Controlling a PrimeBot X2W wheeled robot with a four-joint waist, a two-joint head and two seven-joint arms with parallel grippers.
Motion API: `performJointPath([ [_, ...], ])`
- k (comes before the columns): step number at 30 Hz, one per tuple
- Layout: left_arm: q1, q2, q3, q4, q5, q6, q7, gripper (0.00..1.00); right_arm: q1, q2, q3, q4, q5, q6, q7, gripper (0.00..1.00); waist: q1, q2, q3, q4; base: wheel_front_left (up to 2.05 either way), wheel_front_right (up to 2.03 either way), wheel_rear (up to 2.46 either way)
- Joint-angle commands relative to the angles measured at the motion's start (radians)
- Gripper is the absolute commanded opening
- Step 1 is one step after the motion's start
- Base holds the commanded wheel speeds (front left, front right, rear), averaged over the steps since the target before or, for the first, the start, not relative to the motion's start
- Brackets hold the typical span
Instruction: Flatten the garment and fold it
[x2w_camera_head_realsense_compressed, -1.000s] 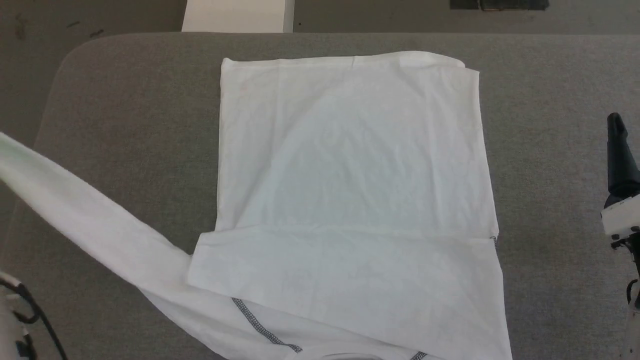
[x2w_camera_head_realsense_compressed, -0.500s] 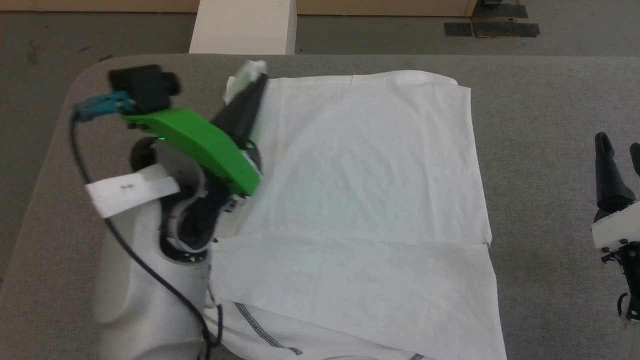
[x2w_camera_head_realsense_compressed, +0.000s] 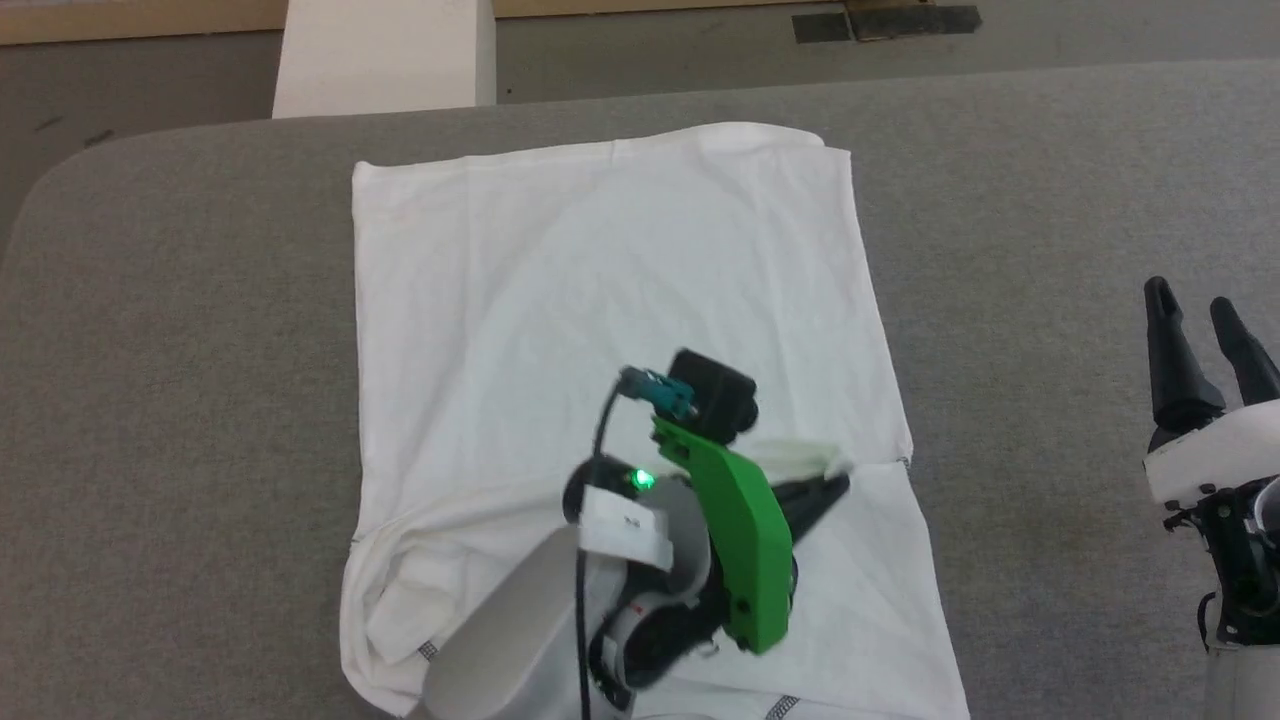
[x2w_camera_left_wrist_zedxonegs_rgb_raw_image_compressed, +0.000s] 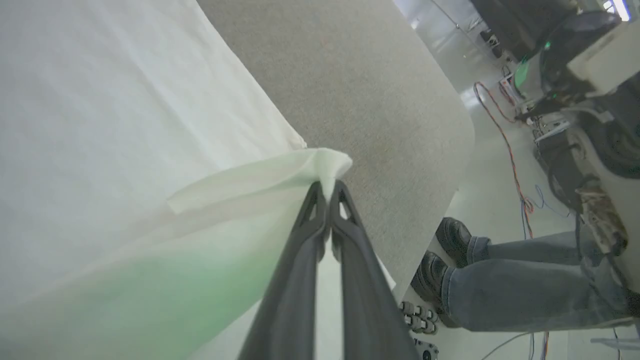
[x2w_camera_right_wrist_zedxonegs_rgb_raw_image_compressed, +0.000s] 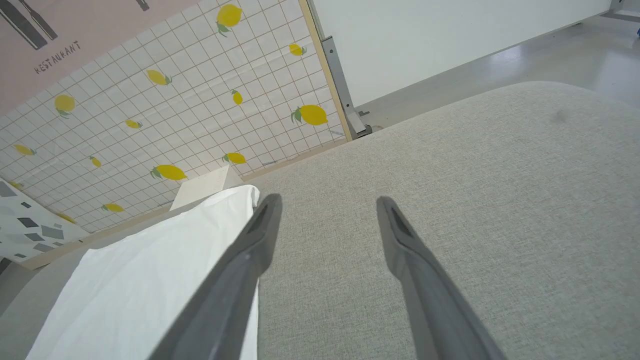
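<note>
While the shirt (x2w_camera_head_realsense_compressed: 600, 280) lies mostly flat on the grey surface (x2w_camera_head_realsense_compressed: 150, 300), the left tool (x2w_camera_head_realsense_compressed: 838, 482) is clamped on a fabric corner, holding it over the shirt's right edge, probably to lay a fold across. The right tool (x2w_camera_head_realsense_compressed: 1190, 300) rests alongside, jaws apart, empty.

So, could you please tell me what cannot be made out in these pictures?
Head view: the left gripper and its forearm cover the garment's lower middle.
Head view: the bottom edge cuts off the garment's near end.
Left wrist view: the right edge cuts off the person above the legs.
</note>
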Motion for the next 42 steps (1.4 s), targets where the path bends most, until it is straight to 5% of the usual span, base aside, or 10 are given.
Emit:
performJointPath([
  [1,0.022,-0.001,-0.025,0.022,0.0,-0.008,0.019,0.0,0.014,0.0,-0.001,0.004,0.007,-0.001,-0.012,1.0,0.0,-0.0001,0.008,-0.017,0.0,0.0,0.0],
  [2,0.028,-0.001,-0.041,0.035,-0.003,-0.011,0.036,0.0,0.015,0.0,-0.002,0.005,0.006,-0.001,-0.013,1.0,0.0,-0.0001,0.008,-0.018,0.0,0.0,0.0],
  [3,0.034,-0.001,-0.056,0.048,-0.015,-0.016,0.06,0.16,0.015,0.0,-0.002,0.006,0.006,-0.001,-0.015,1.0,0.0,-0.0001,0.009,-0.02,0.0,0.0,0.0],
  [4,0.036,0.0,-0.061,0.054,-0.022,-0.018,0.074,0.94,0.015,0.0,-0.003,0.006,0.005,-0.001,-0.015,1.0,0.0,-0.0001,0.009,-0.02,0.0,0.0,0.0],
  [5,0.035,0.001,-0.063,0.056,-0.032,-0.019,0.088,1.0,0.014,0.0,-0.005,0.007,0.004,-0.001,-0.016,1.0,0.0,-0.0001,0.009,-0.018,0.0,0.0,0.0],
  [10,0.01,0.001,-0.001,0.005,-0.109,-0.009,0.11,1.0,0.009,0.0,-0.003,0.004,-0.009,-0.001,-0.01,1.0,0.0,-0.0001,-0.002,0.009,0.0,0.0,0.0],
  [14,-0.045,0.019,0.126,-0.051,-0.126,0.022,0.032,1.0,0.001,0.0,0.015,-0.004,-0.019,-0.001,0.002,1.0,0.0,-0.0001,-0.014,0.036,0.0,0.0,0.0],
  [26,-0.046,0.251,0.428,0.012,0.131,0.05,-0.507,1.0,-0.046,0.0,0.068,0.032,-0.049,-0.001,0.05,1.0,0.0,-0.0001,-0.047,0.08,0.0,0.0,0.0],
  [32,0.038,0.262,0.493,0.031,0.169,0.083,-0.691,1.0,-0.117,-0.028,0.082,0.078,-0.111,-0.001,0.117,1.0,0.0,-0.0001,-0.007,0.098,0.0,0.0,0.0],
  [42,0.073,0.23,0.522,-0.046,0.183,0.109,-0.746,1.0,-0.489,-0.107,0.134,0.301,-0.247,-0.001,0.352,1.0,0.0,-0.0001,0.172,0.156,0.0,0.0,0.0],
])
